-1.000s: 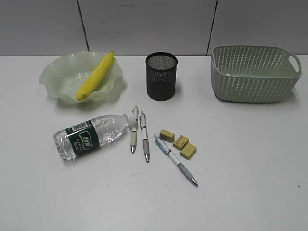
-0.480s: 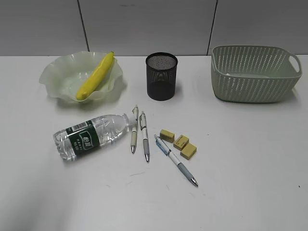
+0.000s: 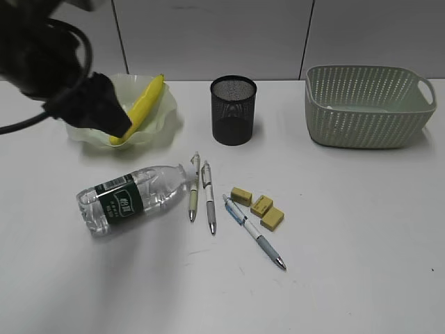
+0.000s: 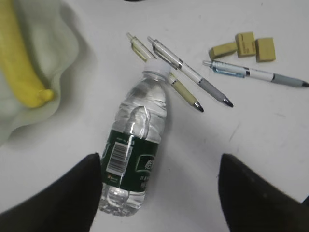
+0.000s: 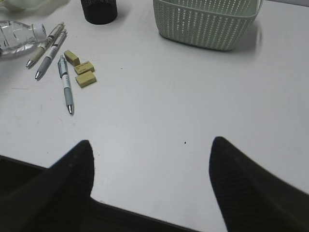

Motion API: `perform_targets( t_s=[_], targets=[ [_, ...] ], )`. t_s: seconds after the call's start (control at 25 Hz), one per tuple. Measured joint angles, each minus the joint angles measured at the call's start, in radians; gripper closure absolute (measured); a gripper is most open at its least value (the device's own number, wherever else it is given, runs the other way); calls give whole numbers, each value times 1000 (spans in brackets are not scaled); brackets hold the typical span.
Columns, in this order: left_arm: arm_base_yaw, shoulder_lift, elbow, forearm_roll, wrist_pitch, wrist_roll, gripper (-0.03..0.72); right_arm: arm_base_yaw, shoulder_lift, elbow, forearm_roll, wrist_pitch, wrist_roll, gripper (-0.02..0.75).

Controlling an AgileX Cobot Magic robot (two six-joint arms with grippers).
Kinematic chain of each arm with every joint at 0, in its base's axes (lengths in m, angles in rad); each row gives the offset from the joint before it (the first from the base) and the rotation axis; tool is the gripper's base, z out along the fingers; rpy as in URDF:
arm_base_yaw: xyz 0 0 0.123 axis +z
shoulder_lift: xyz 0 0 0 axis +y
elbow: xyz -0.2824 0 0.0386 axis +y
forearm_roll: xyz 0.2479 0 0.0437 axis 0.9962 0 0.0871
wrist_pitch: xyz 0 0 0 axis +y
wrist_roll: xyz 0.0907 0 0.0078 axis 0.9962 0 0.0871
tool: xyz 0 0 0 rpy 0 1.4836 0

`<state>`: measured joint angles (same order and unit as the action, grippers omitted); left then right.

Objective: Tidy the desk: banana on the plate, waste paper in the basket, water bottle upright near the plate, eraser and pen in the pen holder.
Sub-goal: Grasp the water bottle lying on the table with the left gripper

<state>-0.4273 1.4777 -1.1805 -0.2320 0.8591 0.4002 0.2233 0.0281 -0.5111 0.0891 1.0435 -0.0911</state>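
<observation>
The banana (image 3: 147,99) lies in the pale green plate (image 3: 167,124) at the back left. The water bottle (image 3: 131,198) lies on its side on the desk (image 3: 348,229). Three pens (image 3: 208,197) and three yellow erasers (image 3: 261,207) lie beside it. The black pen holder (image 3: 233,111) and the basket (image 3: 365,108) stand at the back. My left gripper (image 3: 115,122) hangs over the plate's left side. In the left wrist view it (image 4: 159,159) is open and empty above the bottle (image 4: 135,154). My right gripper (image 5: 149,145) is open and empty over bare desk. No waste paper shows.
The right wrist view shows the basket (image 5: 207,24), the pen holder (image 5: 99,12), the erasers (image 5: 79,72) and the desk's near edge (image 5: 145,212). A grey tiled wall (image 3: 208,35) runs behind the desk.
My left arm has come into the exterior view from the top left and now covers the plate's left part. The objects have not moved.
</observation>
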Motion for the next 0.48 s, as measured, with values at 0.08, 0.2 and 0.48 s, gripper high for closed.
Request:
perform_targets(
  t_s=[0.08,0.2,0.48],
  targets=[
    [-44,118,-94,44,62,0,123,0,0,0,0,0,0,155],
    [-92,270,-220,117,162,0,93,0,0,0,0,-1,0,155],
    [-129,507,-414,186,268,0,75,0,0,0,0,-1,0,155]
  ],
)
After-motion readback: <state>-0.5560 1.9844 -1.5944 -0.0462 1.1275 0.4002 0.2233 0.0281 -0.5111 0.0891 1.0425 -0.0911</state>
